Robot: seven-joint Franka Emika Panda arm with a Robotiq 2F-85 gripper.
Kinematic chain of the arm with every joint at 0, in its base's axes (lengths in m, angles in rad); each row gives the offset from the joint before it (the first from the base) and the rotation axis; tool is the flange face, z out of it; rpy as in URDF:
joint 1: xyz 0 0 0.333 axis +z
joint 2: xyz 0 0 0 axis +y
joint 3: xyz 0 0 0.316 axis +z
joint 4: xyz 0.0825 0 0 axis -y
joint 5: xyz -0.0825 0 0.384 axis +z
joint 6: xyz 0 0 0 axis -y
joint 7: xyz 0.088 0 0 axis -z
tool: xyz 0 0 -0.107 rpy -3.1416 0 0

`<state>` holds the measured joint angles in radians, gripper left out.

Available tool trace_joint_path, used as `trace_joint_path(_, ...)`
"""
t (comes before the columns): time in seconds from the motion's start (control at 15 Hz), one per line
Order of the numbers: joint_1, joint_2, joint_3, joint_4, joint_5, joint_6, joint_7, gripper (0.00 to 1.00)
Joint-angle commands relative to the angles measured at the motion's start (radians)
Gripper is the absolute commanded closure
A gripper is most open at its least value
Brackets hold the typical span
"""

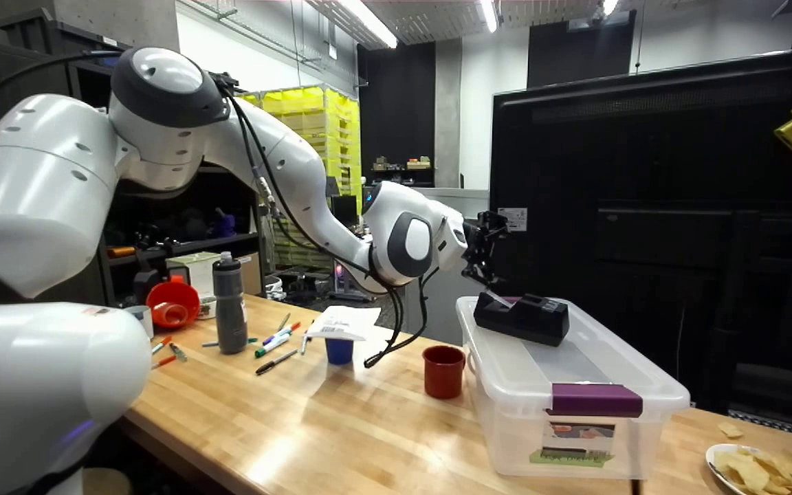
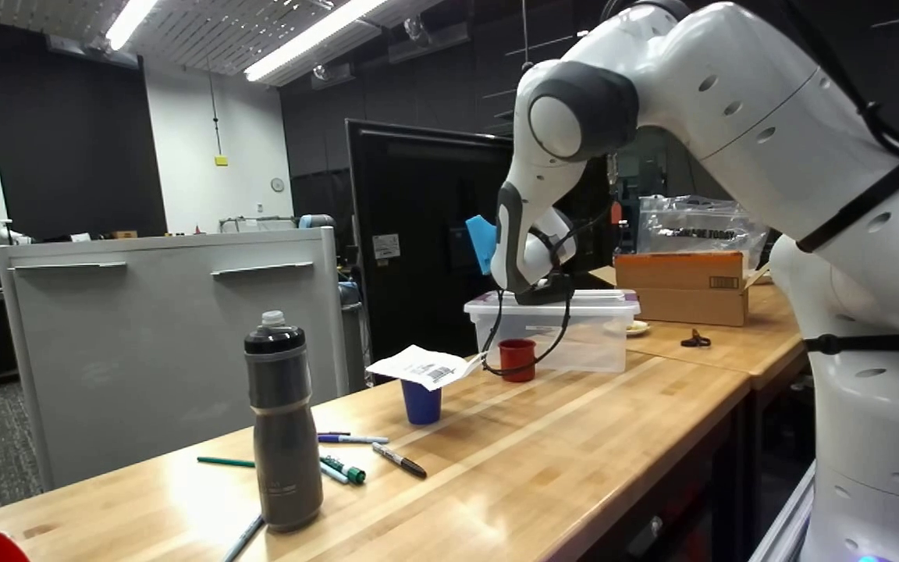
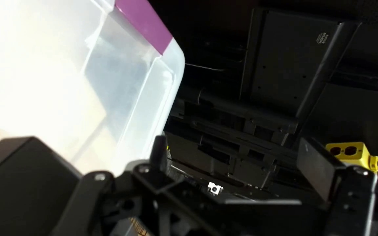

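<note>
In an exterior view we find the tape dispenser (image 1: 525, 322) atop the bin (image 1: 516, 440), the screen (image 1: 643, 158) behind both, and chips (image 1: 753, 472) on a plate (image 1: 711, 459) to the right. Left of the bin we record the mug (image 1: 443, 377), then the cup (image 1: 339, 351) with a packet (image 1: 348, 318) across its top, then pens (image 1: 276, 362) and the bottle (image 1: 229, 313).

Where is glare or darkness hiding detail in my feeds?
Wrist view: the storage box lid is largely washed out to white, the black screen dark and hard to read. In an exterior view, the black gripper partly blends into that screen; in both exterior views, bright reflections mark the wooden tabletop.
</note>
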<state>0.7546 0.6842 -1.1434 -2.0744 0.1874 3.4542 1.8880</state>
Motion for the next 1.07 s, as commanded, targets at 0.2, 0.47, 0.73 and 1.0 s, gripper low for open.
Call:
trace_joint_path(0.2,0.054,-0.208,-0.052,-0.121,-0.105,0.000,-0.153,0.00)
trace_joint_path(0.47,0.104,-0.241,-0.142,-0.217,-0.131,-0.001,-0.191,0.00)
trace_joint_path(0.73,0.154,-0.244,-0.225,-0.301,-0.125,-0.001,-0.230,0.00)
trace_joint_path(1.0,0.206,-0.238,-0.286,-0.353,-0.122,-0.001,-0.256,0.00)
